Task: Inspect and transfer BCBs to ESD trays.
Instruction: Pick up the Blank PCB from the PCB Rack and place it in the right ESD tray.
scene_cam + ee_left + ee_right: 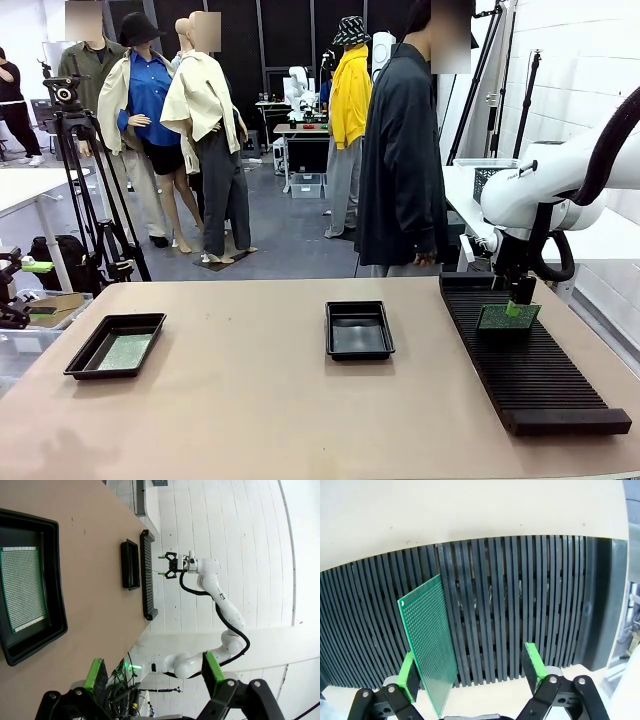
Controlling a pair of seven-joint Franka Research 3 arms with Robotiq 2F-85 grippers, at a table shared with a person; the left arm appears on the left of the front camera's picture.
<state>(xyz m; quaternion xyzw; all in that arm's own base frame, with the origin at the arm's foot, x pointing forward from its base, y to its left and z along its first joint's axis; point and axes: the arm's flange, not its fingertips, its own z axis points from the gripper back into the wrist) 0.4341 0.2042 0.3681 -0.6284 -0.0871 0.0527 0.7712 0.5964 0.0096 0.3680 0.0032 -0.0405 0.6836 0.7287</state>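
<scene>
Straddling the upright BCB (pixel 427 640), right end effector (pixel 470 668) gapes.

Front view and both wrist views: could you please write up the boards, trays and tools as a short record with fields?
left tray: holds the flat board
middle tray: no board in it
rack: holds the standing board, upright in a slot
right tool: open, fingers either side of the standing board
left tool: open, holding nothing, near the left tray
</scene>
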